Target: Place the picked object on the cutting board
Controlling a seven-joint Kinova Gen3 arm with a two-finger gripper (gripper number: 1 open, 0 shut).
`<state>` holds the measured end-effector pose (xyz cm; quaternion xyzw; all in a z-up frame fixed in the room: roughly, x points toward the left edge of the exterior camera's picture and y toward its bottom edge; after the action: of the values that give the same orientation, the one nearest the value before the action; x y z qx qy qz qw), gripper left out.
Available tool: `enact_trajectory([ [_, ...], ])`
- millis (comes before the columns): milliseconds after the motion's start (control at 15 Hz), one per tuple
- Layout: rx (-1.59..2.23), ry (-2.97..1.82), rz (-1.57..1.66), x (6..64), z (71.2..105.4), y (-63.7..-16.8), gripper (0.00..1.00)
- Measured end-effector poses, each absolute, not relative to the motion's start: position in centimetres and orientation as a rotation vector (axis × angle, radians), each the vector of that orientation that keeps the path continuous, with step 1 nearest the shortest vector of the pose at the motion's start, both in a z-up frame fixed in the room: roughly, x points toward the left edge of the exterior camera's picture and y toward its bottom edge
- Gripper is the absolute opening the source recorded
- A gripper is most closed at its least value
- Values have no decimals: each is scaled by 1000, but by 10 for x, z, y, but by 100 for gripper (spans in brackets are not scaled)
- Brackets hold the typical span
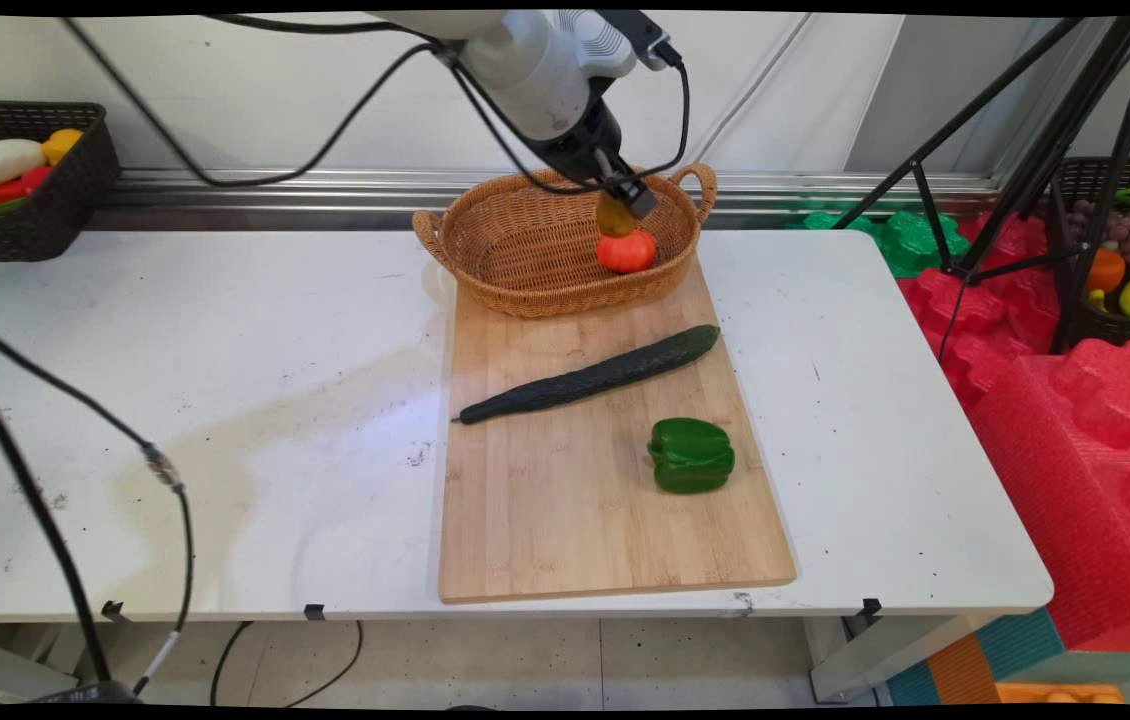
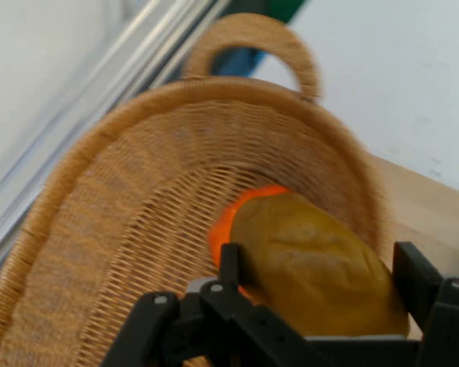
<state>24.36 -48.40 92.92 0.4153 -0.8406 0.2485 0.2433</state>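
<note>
You have one wicker basket (image 1: 525,260) on the table (image 1: 175,400), sitting at the far end of one bamboo cutting board (image 1: 575,500). On the board lie one long dark green cucumber (image 1: 590,378), set diagonally, and one green bell pepper (image 1: 691,455) nearer the front right corner; the two are apart from each other.

Inside the basket, toward its right side, sits one red-orange tomato (image 1: 626,251). Directly above it your gripper (image 1: 625,205) is clamped on one yellow-brown fruit (image 1: 615,216), pear-like in outline, though you cannot name it for certain. In the hand view that fruit (image 2: 321,271) looks mustard-yellow with a dull, slightly dimpled skin, and it fills the space between the two black fingers (image 2: 417,275), which press against its sides. The tomato (image 2: 233,222) shows only as an orange rim behind it. From the main view the fruit hangs just over the tomato; you cannot tell whether they touch.

Beyond the table you have two dark baskets of mixed toy produce, one at the far left (image 1: 35,185) and one at the far right (image 1: 1125,250), and red foam blocks (image 1: 1075,420) on the floor to the right.
</note>
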Motion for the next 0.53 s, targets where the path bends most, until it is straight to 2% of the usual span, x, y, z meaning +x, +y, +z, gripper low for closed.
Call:
enact_trajectory([
  [533, 778, -2499, 540, 235, 955, -387, 0],
])
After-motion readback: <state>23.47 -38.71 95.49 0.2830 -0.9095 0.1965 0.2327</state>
